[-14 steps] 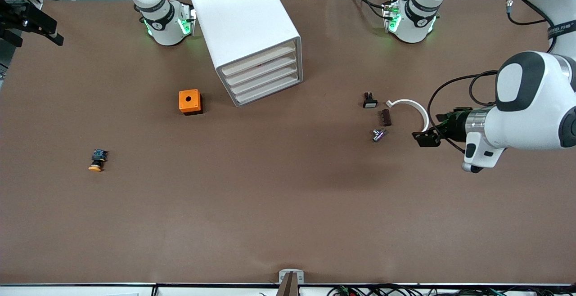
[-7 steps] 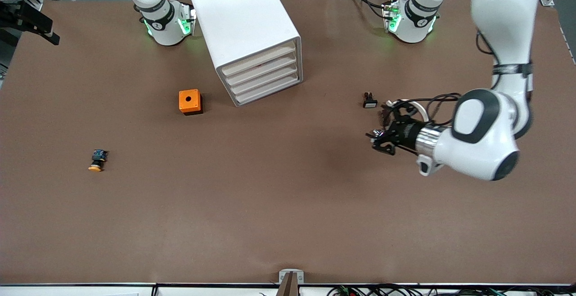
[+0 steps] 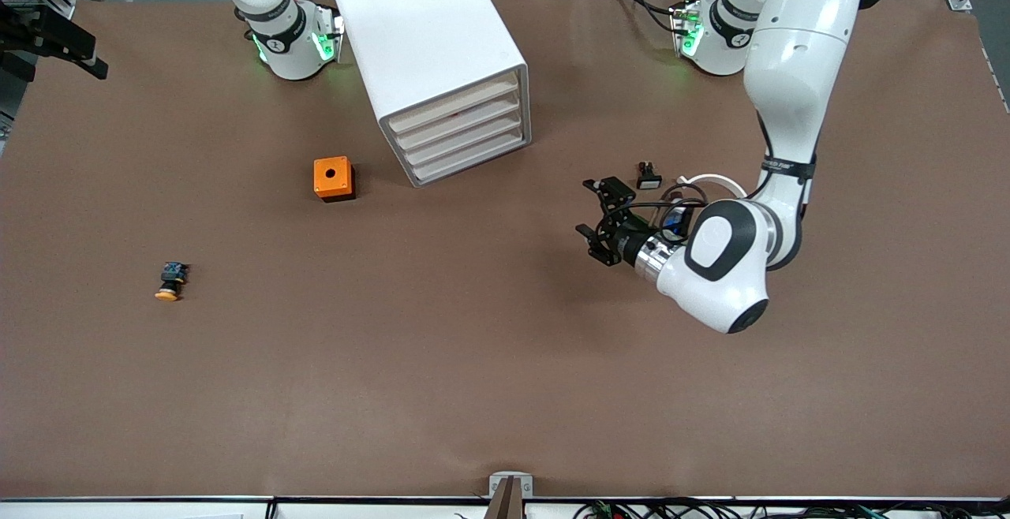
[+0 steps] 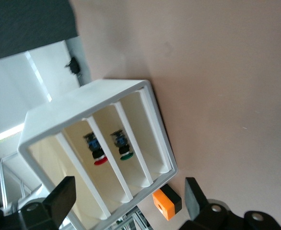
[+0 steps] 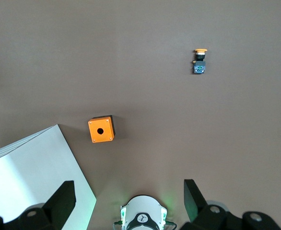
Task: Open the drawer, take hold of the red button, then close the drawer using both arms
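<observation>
Even overhead light (soft shadows)

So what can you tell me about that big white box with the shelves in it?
It is a boxy white cabinet, plastic by its look, with rounded edges and four shelf compartments stacked in its front. It stands on the brown table, turned at an angle, close to the right arm's base, with the orange cube beside it. All four compartments are open. In the left wrist view a red-capped button and a green-capped one show inside. Nothing touches it.
</observation>
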### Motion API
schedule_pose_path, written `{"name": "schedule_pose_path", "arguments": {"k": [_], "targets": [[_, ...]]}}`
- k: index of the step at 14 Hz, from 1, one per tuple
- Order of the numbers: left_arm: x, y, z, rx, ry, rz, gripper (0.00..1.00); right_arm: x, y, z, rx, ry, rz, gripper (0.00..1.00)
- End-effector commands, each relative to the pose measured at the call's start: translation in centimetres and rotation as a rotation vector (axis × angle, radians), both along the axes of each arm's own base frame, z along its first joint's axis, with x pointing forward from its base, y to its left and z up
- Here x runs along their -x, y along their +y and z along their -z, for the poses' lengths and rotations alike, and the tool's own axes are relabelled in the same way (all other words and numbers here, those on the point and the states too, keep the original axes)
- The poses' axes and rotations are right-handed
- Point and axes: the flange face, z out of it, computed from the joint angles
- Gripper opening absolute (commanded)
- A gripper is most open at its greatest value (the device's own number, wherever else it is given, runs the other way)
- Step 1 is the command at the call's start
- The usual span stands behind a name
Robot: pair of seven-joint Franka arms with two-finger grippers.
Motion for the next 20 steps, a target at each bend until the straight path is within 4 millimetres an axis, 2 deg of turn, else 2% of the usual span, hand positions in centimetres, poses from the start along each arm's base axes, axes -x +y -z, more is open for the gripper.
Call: {"name": "schedule_pose_path", "arguments": {"k": [1, 2, 6, 12, 15, 18, 19, 20], "targets": [[1.1, -2.6, 1.1, -0.005, 0.127, -0.019, 1.00, 0.0, -0.1, -0.4, -0.001, 0.005, 0.010, 1.00], [1.7, -3.3, 1.6, -0.004, 0.160, -0.016, 1.00, 0.0, 0.0, -0.4, -0.001, 0.005, 0.008, 1.00], [6.5, -8.5, 4.1, -0.059, 0.313, 0.089, 1.00, 0.3, -0.5, -0.3, 0.000, 0.023, 0.010, 1.00], [10.7, -12.5, 5.4, -0.088, 0.378, 0.185, 1.00, 0.1, -0.9, -0.4, 0.000, 0.016, 0.026, 1.00], [11.4, -13.7, 5.7, -0.059, 0.404, 0.179, 0.98, -1.7, -1.1, 1.8, 0.004, 0.058, 0.026, 1.00], [11.7, -14.0, 6.8, -0.050, 0.430, 0.169, 0.74, -6.0, -1.4, 8.9, 0.000, 0.196, 0.027, 1.00], [11.9, -14.2, 7.1, -0.053, 0.431, 0.167, 0.61, -6.9, -2.3, 10.8, -0.002, 0.230, 0.039, 1.00], [12.1, -14.4, 7.5, -0.057, 0.431, 0.166, 0.56, -7.1, -3.3, 11.3, -0.004, 0.237, 0.055, 1.00]]}}
